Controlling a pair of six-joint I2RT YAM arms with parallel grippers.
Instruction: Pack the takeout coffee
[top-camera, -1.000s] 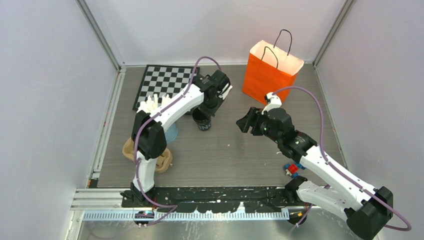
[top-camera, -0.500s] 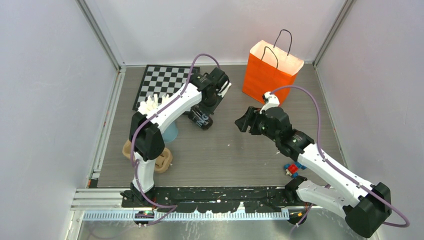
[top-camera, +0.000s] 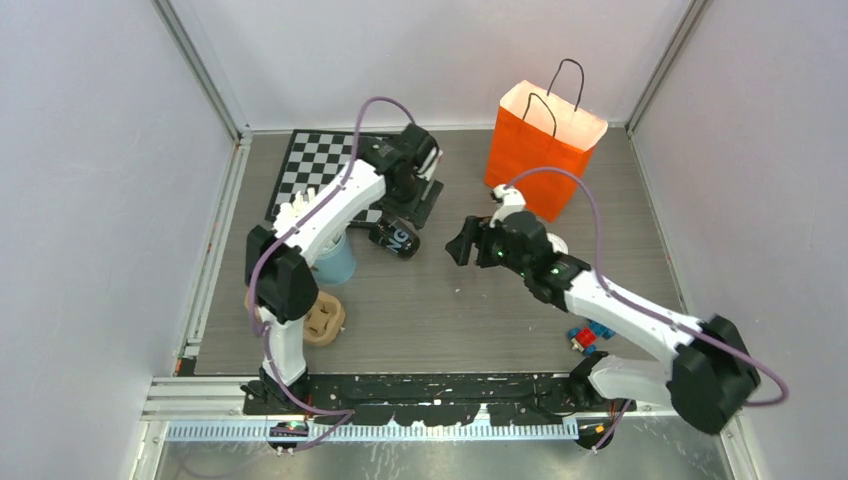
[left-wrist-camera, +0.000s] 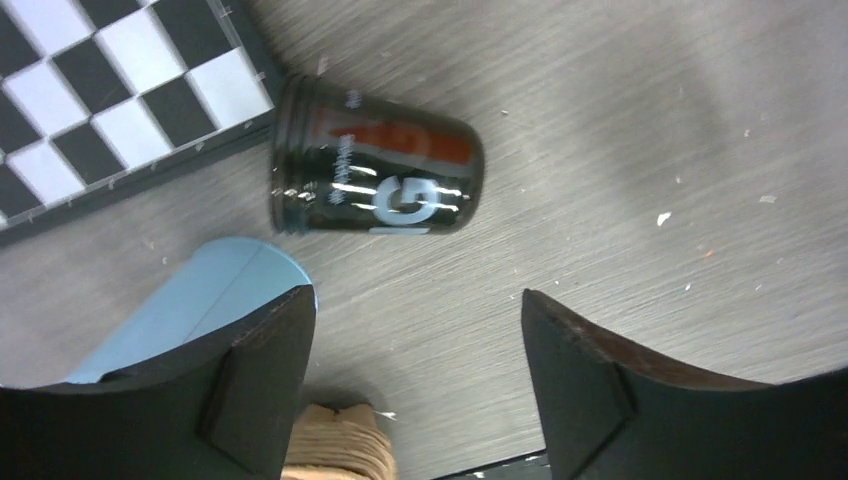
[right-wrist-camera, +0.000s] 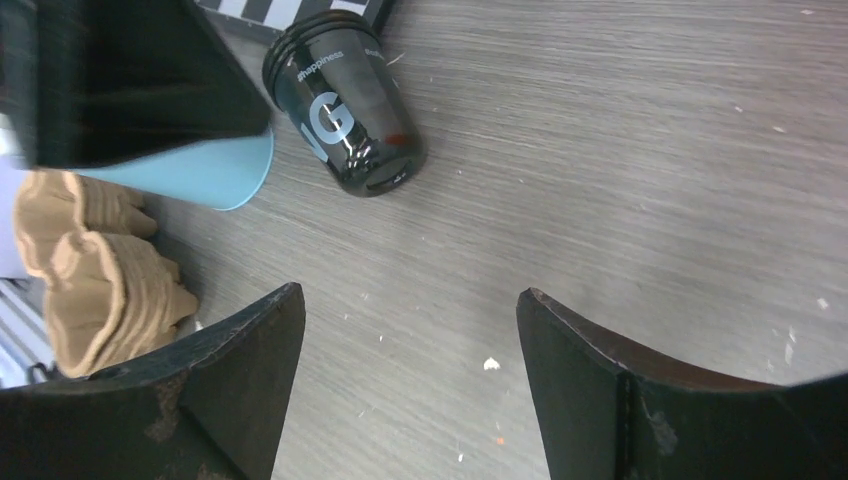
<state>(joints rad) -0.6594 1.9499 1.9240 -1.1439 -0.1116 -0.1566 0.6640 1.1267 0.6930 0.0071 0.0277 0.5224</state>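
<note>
One coffee cup (left-wrist-camera: 375, 175): toppled on its side just beside the chessboard (left-wrist-camera: 120, 90); a second ago it stood upright.
Left gripper (left-wrist-camera: 415, 310): just opened, jaws wide apart, empty, above the cup.
Right gripper (right-wrist-camera: 410, 300): spread wide, empty, has moved closer.
Orange bag (top-camera: 540, 150): cup not packed; I judge a re-grasp comes first.
</note>
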